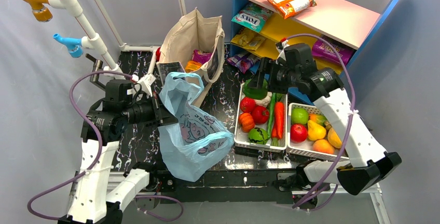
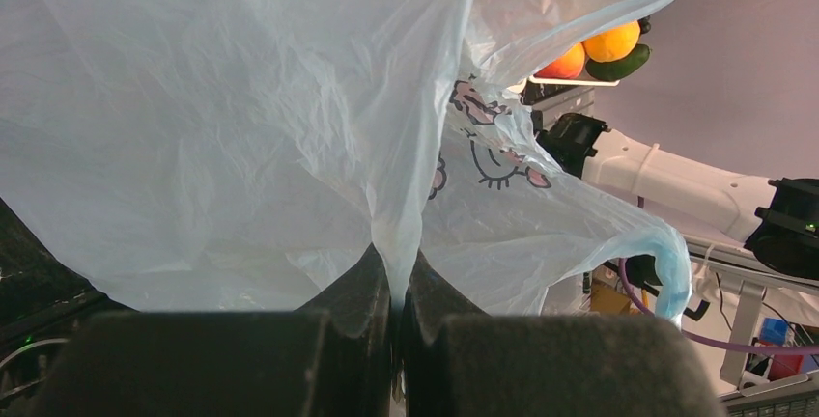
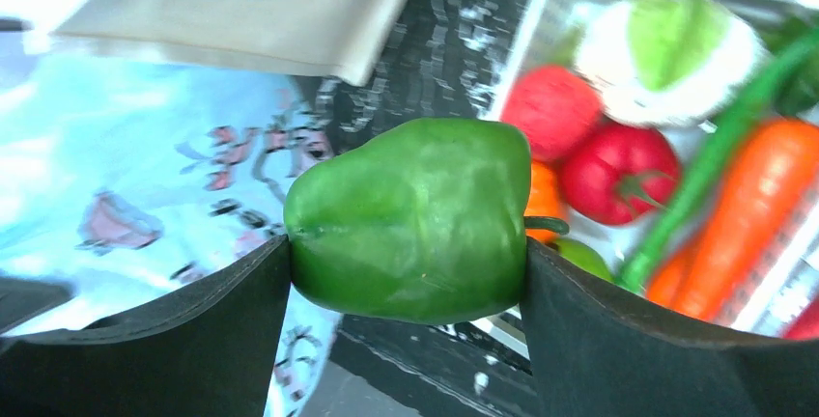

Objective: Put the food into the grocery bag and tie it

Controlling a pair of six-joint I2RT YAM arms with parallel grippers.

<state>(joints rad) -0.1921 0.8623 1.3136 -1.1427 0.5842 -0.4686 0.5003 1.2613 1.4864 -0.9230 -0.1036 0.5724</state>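
The light-blue grocery bag [image 1: 192,136] hangs from my left gripper over the dark table left of the baskets, one handle loop raised at its far end. My left gripper [image 1: 165,114] is shut on a fold of the bag's edge [image 2: 398,272] and holds it up. My right gripper [image 1: 258,81] is shut on a green bell pepper [image 3: 410,219] and holds it above the far end of the vegetable basket [image 1: 239,137]. That basket holds red tomatoes [image 1: 259,114], a carrot and a small orange pumpkin. The pepper also shows in the top view [image 1: 254,88].
A second white basket [image 1: 293,150] with an apple, pear and orange fruit stands to the right. A beige canvas tote [image 1: 193,42] stands behind the bag. A blue and pink shelf [image 1: 332,24] with snack packets is at the back right. A white pipe rack is at the back left.
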